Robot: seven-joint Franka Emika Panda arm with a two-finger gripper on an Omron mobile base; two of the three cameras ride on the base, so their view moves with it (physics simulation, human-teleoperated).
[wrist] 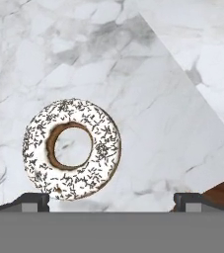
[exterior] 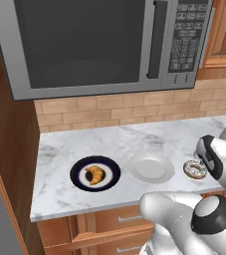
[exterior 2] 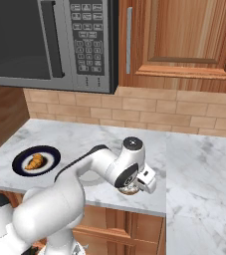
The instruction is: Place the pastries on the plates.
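Observation:
A golden croissant [exterior: 94, 174] [exterior 2: 35, 161] lies on the dark navy plate [exterior: 78, 175] [exterior 2: 20, 164] at the left of the marble counter. Right of it stands the plain white plate [exterior: 151, 168], with nothing on it. The ring doughnut [exterior: 195, 170] [wrist: 103, 148] with pale speckled icing lies flat on the counter, right of the white plate. My gripper [wrist: 111, 201] hovers over it, open and holding nothing. The doughnut sits nearer the left fingertip [wrist: 32, 200]. In the right base view my hand covers most of the doughnut [exterior 2: 129, 191].
A microwave [exterior: 94, 45] hangs above the counter against the brick wall. The counter's front edge [wrist: 222, 183] runs close in front of the doughnut, with wooden drawers [exterior: 119, 219] below. A wooden side panel [exterior: 10, 149] closes the counter's left end. Bare marble [exterior 2: 204, 169] spreads to the right.

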